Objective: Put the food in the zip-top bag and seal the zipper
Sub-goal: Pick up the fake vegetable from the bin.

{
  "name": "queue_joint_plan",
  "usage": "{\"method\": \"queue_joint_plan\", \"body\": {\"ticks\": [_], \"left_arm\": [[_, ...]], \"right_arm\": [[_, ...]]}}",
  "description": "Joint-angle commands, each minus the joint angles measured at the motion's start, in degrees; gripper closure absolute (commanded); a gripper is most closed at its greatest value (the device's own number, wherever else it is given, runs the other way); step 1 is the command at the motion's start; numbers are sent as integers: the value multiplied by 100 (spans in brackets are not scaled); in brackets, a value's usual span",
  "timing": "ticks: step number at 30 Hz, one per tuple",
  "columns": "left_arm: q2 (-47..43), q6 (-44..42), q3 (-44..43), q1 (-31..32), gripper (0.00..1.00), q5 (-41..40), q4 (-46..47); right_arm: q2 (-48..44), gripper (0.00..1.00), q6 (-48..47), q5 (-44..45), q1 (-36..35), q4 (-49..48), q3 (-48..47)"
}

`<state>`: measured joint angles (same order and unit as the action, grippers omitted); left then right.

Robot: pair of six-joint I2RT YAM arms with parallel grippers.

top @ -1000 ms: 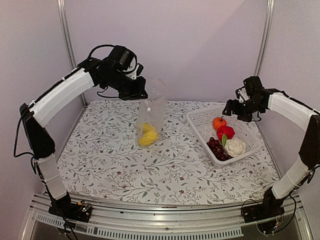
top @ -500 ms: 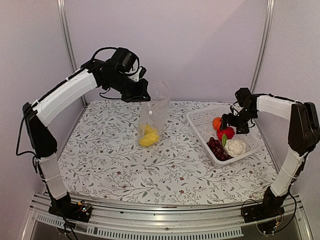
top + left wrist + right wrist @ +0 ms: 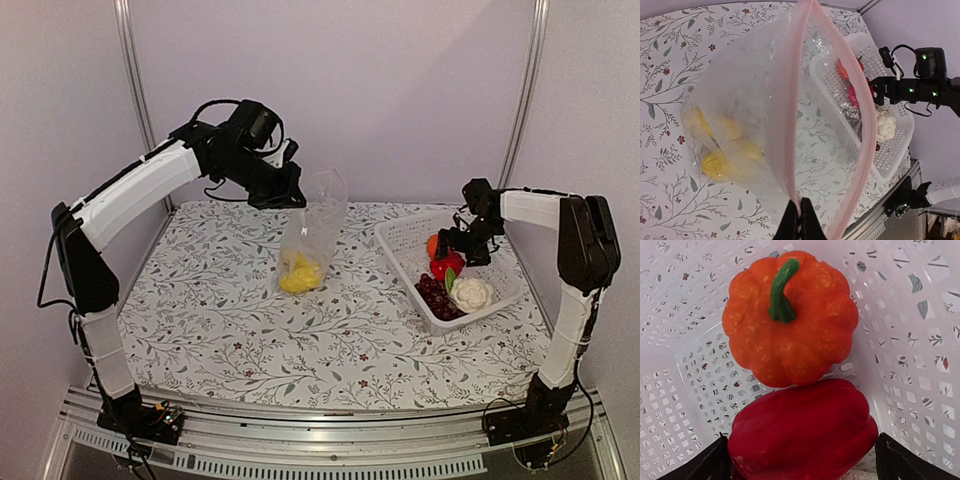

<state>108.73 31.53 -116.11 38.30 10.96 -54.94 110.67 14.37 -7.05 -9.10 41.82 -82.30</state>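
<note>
The clear zip-top bag (image 3: 316, 222) hangs upright over the mat with its mouth open. My left gripper (image 3: 291, 193) is shut on its pale pink zipper (image 3: 789, 125) at one point of the rim (image 3: 800, 219). Yellow food pieces (image 3: 298, 276) lie in the bag's bottom (image 3: 720, 160). My right gripper (image 3: 463, 246) is down in the white basket (image 3: 401, 240), open, with a finger on each side of the red pepper (image 3: 805, 440). The orange pumpkin (image 3: 790, 315) touches the pepper's far side. Dark grapes (image 3: 433, 296) and white cauliflower (image 3: 473, 293) lie nearer in the basket.
The basket's perforated walls (image 3: 920, 365) stand close around the right fingers. A floral mat (image 3: 220, 320) covers the table between bag and basket. Metal frame posts (image 3: 130, 90) rise at the back corners.
My right gripper has come left and down into the basket, opening wider around the red pepper. The left arm has carried the bag slightly to the right.
</note>
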Motion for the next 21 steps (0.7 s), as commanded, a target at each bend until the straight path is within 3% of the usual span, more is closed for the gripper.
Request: {"method": "queue_joint_plan", "body": {"ticks": [1, 7, 15, 21], "left_arm": [[152, -48, -88, -29, 100, 136, 23], [206, -46, -70, -41, 100, 191, 40], [222, -56, -60, -51, 100, 213, 53], [229, -70, -19, -49, 100, 198, 60]], "right_arm": [[367, 1, -173, -12, 27, -333, -95], [331, 1, -232, -372, 18, -726, 213], [-410, 23, -212, -479, -2, -882, 387], [-1196, 28, -87, -465, -52, -644, 308]]}}
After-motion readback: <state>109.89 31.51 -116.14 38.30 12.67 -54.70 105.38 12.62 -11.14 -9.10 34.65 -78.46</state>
